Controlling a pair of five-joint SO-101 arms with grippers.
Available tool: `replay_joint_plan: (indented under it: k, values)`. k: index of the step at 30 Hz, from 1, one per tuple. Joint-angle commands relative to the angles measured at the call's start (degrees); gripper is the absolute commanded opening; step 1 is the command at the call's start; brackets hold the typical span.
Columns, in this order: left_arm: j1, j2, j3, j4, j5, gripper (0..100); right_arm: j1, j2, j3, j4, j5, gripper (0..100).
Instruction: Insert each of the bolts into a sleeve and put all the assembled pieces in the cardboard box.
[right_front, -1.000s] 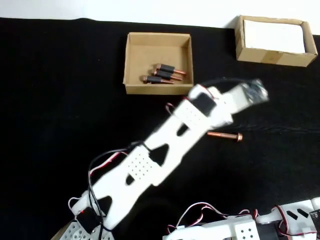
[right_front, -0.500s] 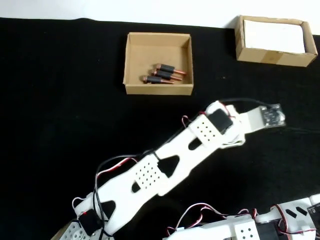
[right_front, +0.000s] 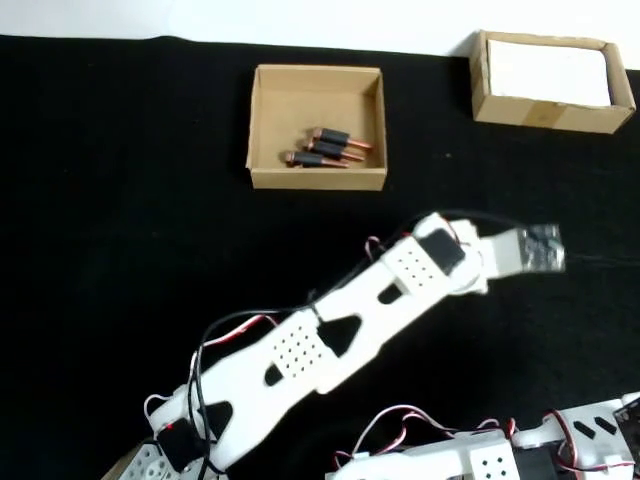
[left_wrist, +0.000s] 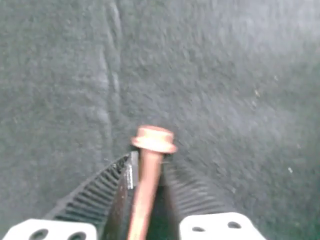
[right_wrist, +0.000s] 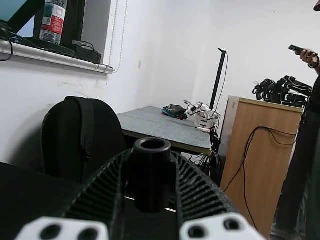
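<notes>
The left gripper (left_wrist: 149, 159) is closing its fingers on the shank of a copper bolt (left_wrist: 146, 186), and the head sticks out past them, just above the black counter (right_front: 120, 250). The right gripper (right_wrist: 151, 155) has its fingers clamped on a black sleeve (right_wrist: 151, 172), its open end pointing outward. Three assembled pieces (right_front: 328, 148) lie side by side in the cardboard box (right_front: 290, 105) at the far side.

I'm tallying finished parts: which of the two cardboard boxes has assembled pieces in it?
The open box nearer the table's middle, holding sleeved bolts lying side by side. The corner box to its right holds white filling instead.
</notes>
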Motion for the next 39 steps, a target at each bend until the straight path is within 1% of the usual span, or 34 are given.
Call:
replay_joint_plan:
  k: [1, 4, 6, 8, 9, 11, 13, 17, 21, 25, 27, 30, 33, 37, 39]
  values:
    - [-0.22, -1.01, -0.48, 4.92, -1.58, 1, -1.19, -0.13, 7.69, -1.10, 0.44, 0.7]
    - [-0.31, -2.51, -4.18, 13.01, -1.58, 1, -1.45, -0.13, 7.69, -1.19, 0.44, 0.7]
    - [-0.31, -4.62, -8.75, 19.25, 0.53, 1, -2.59, -0.13, 7.69, -1.10, 0.44, 0.7]
    - [-0.31, -7.16, -14.29, 23.47, 3.60, 1, -3.82, -0.13, 7.69, -0.84, 0.35, 0.7]
    - [-0.31, -8.57, -17.01, 24.88, 5.27, 1, -5.05, -0.13, 7.69, -0.84, -0.62, 0.7]
    - [-1.10, -13.05, -17.45, 26.55, 8.09, 1, -7.43, -0.13, 7.60, -0.84, -4.13, 0.7]
    - [-2.59, -19.65, -16.04, 28.04, 10.73, 1, -10.86, -0.13, 6.90, -0.75, -6.15, 0.7]
    - [-7.96, -33.63, -9.89, 28.40, 16.53, 1, -17.98, -0.13, 5.05, -0.75, -6.42, 0.7]
    - [-12.88, -50.24, 3.12, 28.40, 20.22, 1, -25.98, -0.13, 4.79, -0.75, -6.42, 0.7]
    - [-15.25, -69.05, 22.46, 28.40, 20.31, 1, -35.03, -0.13, 4.79, -0.57, -6.42, 0.7]
    - [-15.96, -77.85, 32.04, 28.31, 20.57, 1, -40.22, -0.13, 4.09, 2.07, -6.42, 0.7]
    - [-16.66, -89.27, 44.62, 28.22, 20.57, 1, -48.92, -0.13, -1.10, 14.02, -7.03, 0.7]
    - [-17.54, -99.12, 56.04, 28.13, 20.66, 1, -57.10, -0.13, -7.60, 26.59, -12.92, 0.7]
    - [-20.09, -110.11, 69.76, 28.13, 24.97, 1, -66.59, -0.13, -12.79, 37.32, -14.07, 0.7]
    - [-21.85, -115.03, 76.97, 28.13, 25.67, 1, -70.55, -0.13, -14.29, 42.59, -14.07, 0.7]
